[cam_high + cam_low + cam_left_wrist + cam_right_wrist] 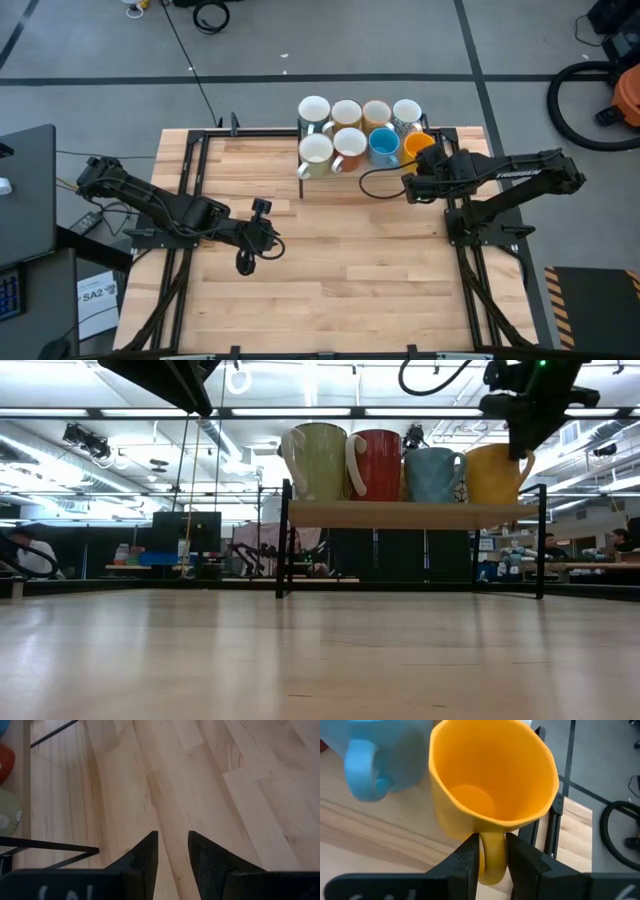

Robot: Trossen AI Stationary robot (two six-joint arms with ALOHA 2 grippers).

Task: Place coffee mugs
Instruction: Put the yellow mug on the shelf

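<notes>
Orange mug point(490, 795) stood upright, mouth up, at the rack's point(410, 513) right end, handle pointing toward the right tool point(492, 857), whose fingers pinched that handle.

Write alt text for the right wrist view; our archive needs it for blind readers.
The right gripper's two dark fingers flank the handle of an orange mug seen from above, empty. A blue mug stands beside it on the wooden shelf.

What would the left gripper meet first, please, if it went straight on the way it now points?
Probably only the bare wooden table: the left gripper points down at empty boards, its jaws slightly apart and holding nothing. How far off the surface lies is unclear.
</notes>
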